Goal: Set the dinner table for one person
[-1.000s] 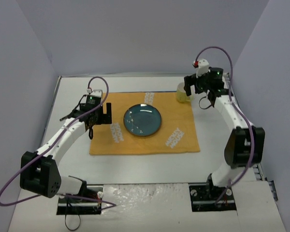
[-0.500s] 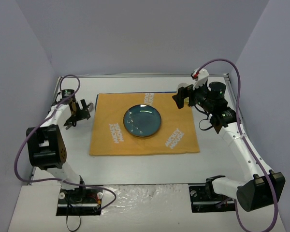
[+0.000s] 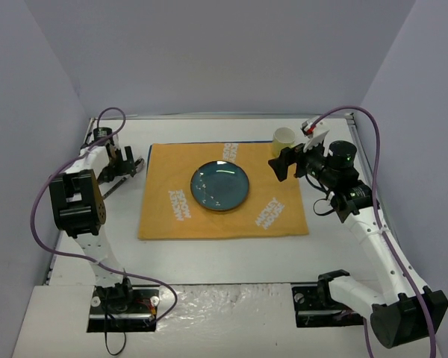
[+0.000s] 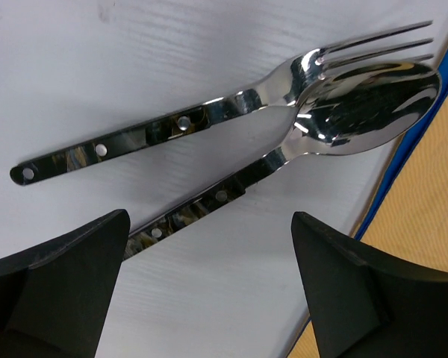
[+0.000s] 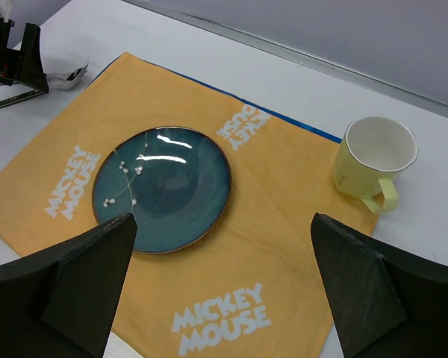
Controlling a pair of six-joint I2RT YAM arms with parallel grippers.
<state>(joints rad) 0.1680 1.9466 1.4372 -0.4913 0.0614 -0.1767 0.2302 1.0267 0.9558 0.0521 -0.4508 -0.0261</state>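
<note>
Left gripper [image 3: 125, 165] is hovering low over the far-left part of the counter [image 3: 224, 257], just off the left edge of the placemat [image 3: 209, 224]. Its fingers are standing wide apart and clamping nothing.

Wrist view: a fork [image 4: 172, 133] and a spoon [image 4: 362, 97] are lying flat on the white surface beneath it. Their handles are running nearly parallel, and the spoon bowl is overlapping the fork tines. Both heads are pointing toward the placemat's blue-trimmed edge. The spoon handle is passing behind one finger; cannot tell whether they are touching.

Change vs one second ago: this gripper was then over the placemat's left margin with the arm stretched out. Now it is sitting off the cloth, with the arm folded back by the left wall.

Right gripper [image 3: 281, 162] is hanging above the placemat's far-right corner, fingers spread wide and empty. One second ago it was at the cup [image 3: 284, 139]. Now it is sitting nearer and apart from it. The cup is standing upright in plain view on the placemat, at that corner.

Plate [image 3: 219, 186] is sitting mid-placemat, unmoved. Counter is lying under everything, with the arm bases at its near edge.
</note>
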